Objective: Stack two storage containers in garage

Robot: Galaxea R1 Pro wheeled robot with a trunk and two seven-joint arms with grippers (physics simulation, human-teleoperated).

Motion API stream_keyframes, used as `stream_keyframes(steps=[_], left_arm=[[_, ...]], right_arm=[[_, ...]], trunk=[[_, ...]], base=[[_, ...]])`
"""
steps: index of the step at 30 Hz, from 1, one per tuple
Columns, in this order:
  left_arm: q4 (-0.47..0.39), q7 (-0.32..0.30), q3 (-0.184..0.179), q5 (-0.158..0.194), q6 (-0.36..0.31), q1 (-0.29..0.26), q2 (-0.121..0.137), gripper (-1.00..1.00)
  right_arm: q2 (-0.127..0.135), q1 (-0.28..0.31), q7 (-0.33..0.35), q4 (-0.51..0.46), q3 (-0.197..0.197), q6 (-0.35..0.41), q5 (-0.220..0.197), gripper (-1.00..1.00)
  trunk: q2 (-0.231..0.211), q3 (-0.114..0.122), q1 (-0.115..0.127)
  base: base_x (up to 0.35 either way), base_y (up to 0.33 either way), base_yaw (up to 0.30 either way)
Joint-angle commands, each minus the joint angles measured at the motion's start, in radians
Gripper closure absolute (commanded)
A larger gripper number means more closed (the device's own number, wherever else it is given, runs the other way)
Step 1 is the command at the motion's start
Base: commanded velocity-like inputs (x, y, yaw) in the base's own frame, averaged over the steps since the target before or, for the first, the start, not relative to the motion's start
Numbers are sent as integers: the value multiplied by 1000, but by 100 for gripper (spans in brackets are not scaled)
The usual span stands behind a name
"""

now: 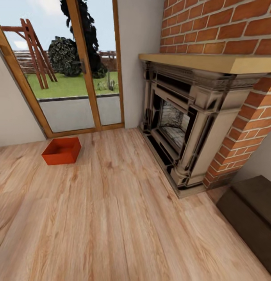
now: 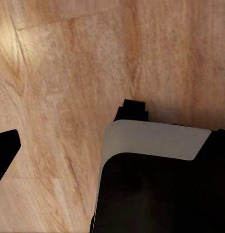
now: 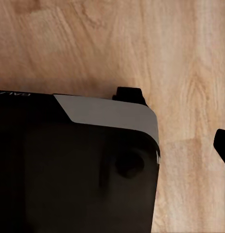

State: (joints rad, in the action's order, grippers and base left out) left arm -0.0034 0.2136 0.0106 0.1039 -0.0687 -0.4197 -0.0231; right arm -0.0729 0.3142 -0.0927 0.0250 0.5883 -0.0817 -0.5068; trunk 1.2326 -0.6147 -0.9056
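Note:
One orange-red storage container (image 1: 62, 150) sits on the light wood planks of the living room, at the left of the head view, just in front of the wood-framed glass doors (image 1: 79, 66). It is open-topped and looks empty. In the left wrist view, my left gripper's black finger (image 2: 4, 149) pokes in at the picture's edge, over bare planks. A black finger (image 3: 222, 144) of my right gripper shows the same way in the right wrist view. Both grippers hang far from the container with nothing between their fingers.
A brick fireplace (image 1: 182, 125) with a wooden mantel juts out at the right. A dark low block (image 1: 252, 214) stands at the near right. My own black and white base (image 2: 156, 141) (image 3: 107, 114) sits below both wrists. Open planks stretch between me and the container.

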Motion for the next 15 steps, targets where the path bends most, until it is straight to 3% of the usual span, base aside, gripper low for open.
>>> stream_keyframes(steps=[1, 15], left_arm=[[0, 3, 0, 10, -2, -1, 0, -100], [0, 3, 0, 10, -2, -1, 0, -100]], right_arm=[[-1, 1, -1, 3, 8, -5, -9, -100], [0, 0, -1, 3, 8, -6, -9, -100]], trunk=[[0, -1, -1], [0, -1, -1]], base=[[287, 0, 205], [255, 0, 223]])
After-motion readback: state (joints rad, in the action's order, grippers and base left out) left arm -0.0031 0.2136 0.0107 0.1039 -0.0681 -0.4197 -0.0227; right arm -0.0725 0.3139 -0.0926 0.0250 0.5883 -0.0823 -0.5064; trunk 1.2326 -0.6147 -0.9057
